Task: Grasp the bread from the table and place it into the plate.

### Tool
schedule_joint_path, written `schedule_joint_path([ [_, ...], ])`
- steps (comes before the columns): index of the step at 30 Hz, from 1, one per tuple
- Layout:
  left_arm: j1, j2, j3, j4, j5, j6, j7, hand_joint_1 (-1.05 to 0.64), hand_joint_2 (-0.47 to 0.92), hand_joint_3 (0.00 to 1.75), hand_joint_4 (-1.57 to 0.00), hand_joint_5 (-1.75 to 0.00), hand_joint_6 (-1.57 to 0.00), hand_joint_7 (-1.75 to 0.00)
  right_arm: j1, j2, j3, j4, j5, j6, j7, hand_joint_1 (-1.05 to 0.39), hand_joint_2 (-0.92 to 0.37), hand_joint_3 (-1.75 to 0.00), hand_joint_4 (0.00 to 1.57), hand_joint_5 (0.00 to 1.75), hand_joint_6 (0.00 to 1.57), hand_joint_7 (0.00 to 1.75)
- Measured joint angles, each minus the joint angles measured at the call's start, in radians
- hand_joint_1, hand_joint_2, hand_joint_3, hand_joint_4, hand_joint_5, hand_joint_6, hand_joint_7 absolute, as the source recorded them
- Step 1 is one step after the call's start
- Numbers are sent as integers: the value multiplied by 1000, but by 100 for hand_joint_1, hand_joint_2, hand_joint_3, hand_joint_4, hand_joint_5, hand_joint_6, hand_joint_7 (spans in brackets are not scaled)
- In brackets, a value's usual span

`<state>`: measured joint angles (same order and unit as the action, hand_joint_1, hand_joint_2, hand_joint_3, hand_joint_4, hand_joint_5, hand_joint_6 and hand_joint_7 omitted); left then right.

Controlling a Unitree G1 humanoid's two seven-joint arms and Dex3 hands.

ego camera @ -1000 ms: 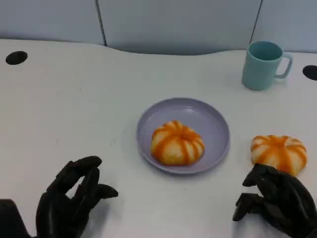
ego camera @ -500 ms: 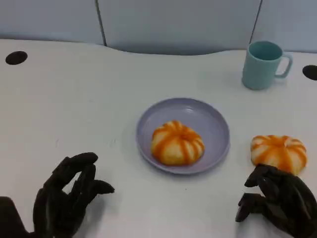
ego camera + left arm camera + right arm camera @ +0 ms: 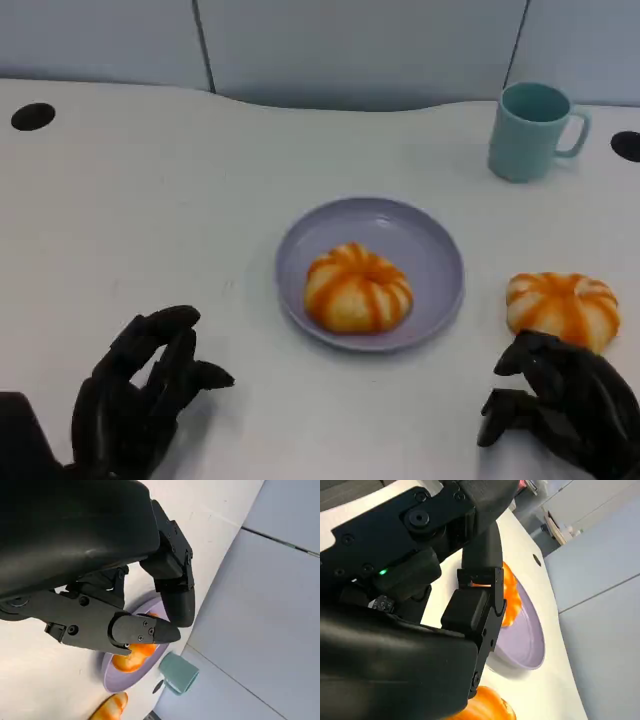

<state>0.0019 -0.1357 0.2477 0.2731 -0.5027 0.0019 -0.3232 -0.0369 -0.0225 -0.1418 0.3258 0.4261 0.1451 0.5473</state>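
A lilac plate point(image 3: 430, 250) sits mid-table with one orange-striped bread point(image 3: 357, 288) in it. A second striped bread point(image 3: 563, 308) lies on the table to the plate's right. My right hand point(image 3: 562, 412) hovers just in front of that bread, fingers loosely curved, holding nothing and not touching it. My left hand point(image 3: 140, 400) is at the near left, fingers apart and empty, well away from the plate. The left wrist view shows the plate point(image 3: 112, 677), the bread in it point(image 3: 134, 656) and the loose bread point(image 3: 111, 706). The right wrist view shows the plate point(image 3: 527, 642) and the loose bread point(image 3: 487, 706) close under the hand.
A teal mug point(image 3: 531, 130) stands at the back right, behind the loose bread. Two black holes point(image 3: 33, 116) point(image 3: 627, 146) mark the table's far left and far right. A grey partition wall runs along the table's back edge.
My left hand has stayed nearly where it was and its fingers are spread as before. The right hand has held nearly still. Both breads and the plate have stayed put.
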Motion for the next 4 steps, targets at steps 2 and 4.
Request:
schedule_joint_path([
  [2,-1,0,0,0,0,0,0,-36,92,25,-72,-149,-62,-104,-2,0,0,1,0,1,-5,-87,-77,-1,141,87,118,89],
  [4,-2,0,0,0,0,0,0,-36,92,24,-71,-150,-62,-105,-7,-1,0,7,0,-1,-3,-88,-77,-1,141,87,118,90],
])
